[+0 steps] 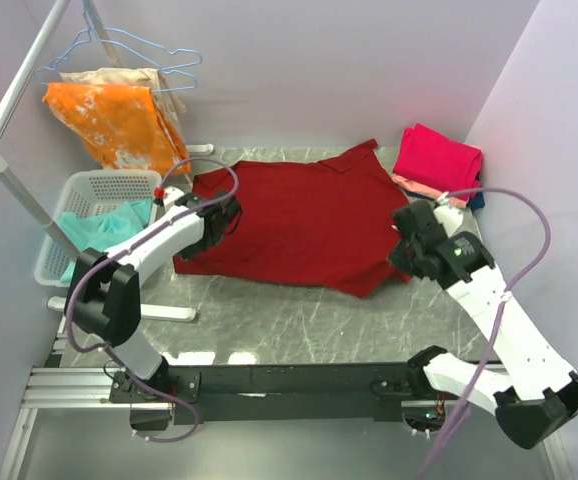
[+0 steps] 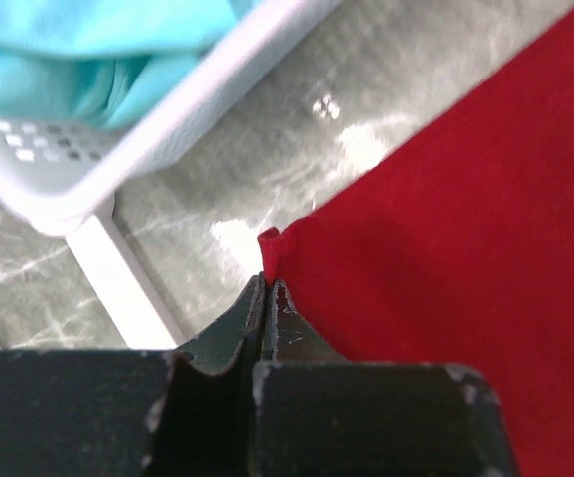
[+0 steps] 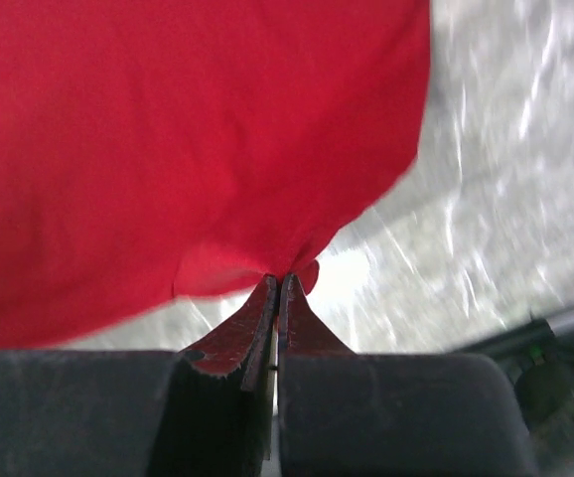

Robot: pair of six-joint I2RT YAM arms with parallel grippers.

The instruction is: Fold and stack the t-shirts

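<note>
Maroon t-shirt is spread out across the middle of the grey marble bench, collar towards the right end, a few wrinkles, the lifted near edge running at an angle. Left pincer is at the shirt's left edge; in the left wrist view the left pincer has its jaws pressed together, with a small nub of the maroon t-shirt pinched right at the tips and the cloth well off the bench there. Right pincer is at the shirt's right edge; in the right wrist view the right pincer is also clamped on a pinch of fabric, and the maroon t-shirt bunches into a small fold at the tips. A white plastic basket sits off the left end of the bench with a teal t-shirt inside; the left wrist view shows the basket rim just beside the shirt corner. At the far right corner is a folded stack, with a bright pink t-shirt on top, a peach one under it and a dark blue edge showing. An orange mottled cloth hangs on the rack at far left, below blue wire hangers.
</note>
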